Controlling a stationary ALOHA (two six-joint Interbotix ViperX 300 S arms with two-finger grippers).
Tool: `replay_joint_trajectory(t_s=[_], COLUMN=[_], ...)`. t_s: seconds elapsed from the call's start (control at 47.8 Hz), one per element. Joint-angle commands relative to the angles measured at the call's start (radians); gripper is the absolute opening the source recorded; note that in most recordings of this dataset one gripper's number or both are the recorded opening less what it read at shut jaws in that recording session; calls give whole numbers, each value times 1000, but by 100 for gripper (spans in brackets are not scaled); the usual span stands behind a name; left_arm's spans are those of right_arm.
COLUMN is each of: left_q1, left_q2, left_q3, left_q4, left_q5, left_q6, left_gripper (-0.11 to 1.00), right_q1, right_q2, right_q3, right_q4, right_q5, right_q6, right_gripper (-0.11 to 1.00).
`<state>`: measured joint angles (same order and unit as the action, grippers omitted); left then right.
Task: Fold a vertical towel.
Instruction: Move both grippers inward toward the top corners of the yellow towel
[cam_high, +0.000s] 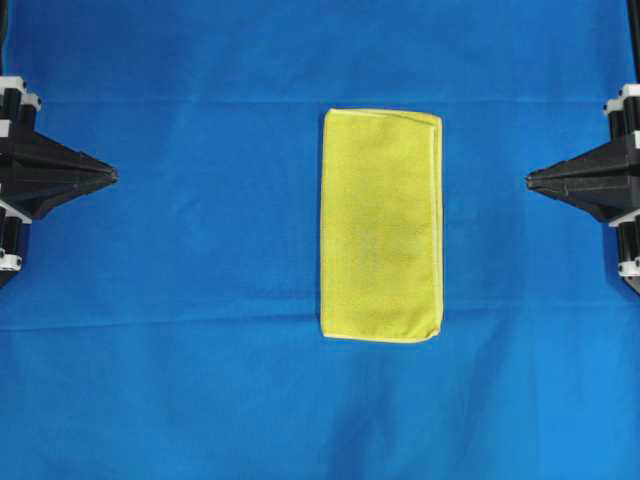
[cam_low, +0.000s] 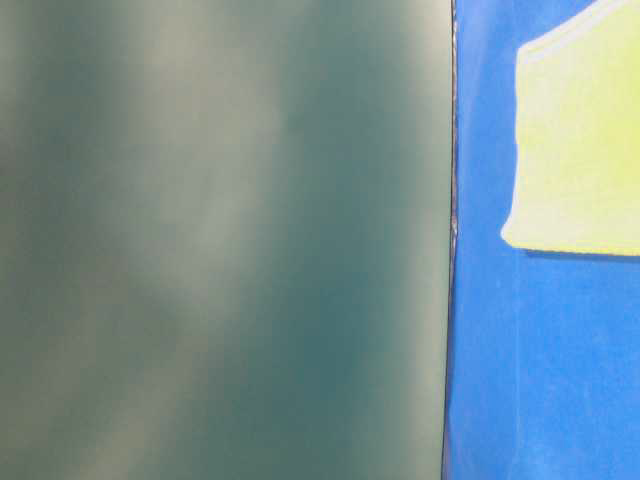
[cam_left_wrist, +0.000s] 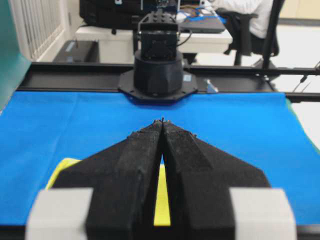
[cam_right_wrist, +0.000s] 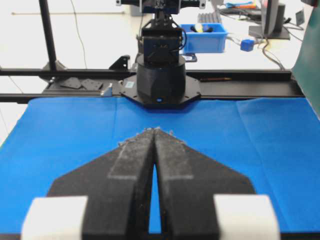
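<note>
Lying flat midway – towel – well apart from both end effectors.

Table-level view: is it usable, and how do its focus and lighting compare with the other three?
Table-level: mostly blocked by a blurred grey-green surface; the towel is washed out and cropped. Overhead: sharp, evenly lit, faint creases in the blue cloth. Left wrist: near gripper base soft, background bright. Right wrist: the gripper is likewise soft up close, with floor glare behind.

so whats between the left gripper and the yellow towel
Only bare blue cloth between the left gripper and the towel, seen in the overhead view.
</note>
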<state>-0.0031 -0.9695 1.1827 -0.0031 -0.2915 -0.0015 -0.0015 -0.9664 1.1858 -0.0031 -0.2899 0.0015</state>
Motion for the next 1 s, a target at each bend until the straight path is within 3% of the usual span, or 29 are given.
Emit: replay_joint_trajectory(t_s=[0.0, 0.188, 0.418, 0.69, 0.774, 0.983], left_q1=[-8, -8, 32, 117, 147, 221], left_q2=[28, 84, 272, 574, 666, 896], left_q3=[-29, -51, -78, -206, -253, -371], left_q4=[-23, -23, -26, -29, -29, -29], left_q5=[-14, -69, -169, -192, -192, -190], left_q6=[-14, -15, -15, -17, -17, -17], left_gripper=[0, 0, 0, 2, 18, 73], right_q1=[-2, -23, -98, -262, -314, -423], right_q2=[11, 23, 78, 233, 293, 494], right_q3=[-31, -48, -46, -40, -43, -78], right_q4=[8, 12, 11, 18, 18, 8], right_q5=[-5, 61, 97, 115, 123, 133], right_q6=[8, 21, 25, 38, 40, 37], right_gripper=[0, 0, 0, 1, 5, 61])
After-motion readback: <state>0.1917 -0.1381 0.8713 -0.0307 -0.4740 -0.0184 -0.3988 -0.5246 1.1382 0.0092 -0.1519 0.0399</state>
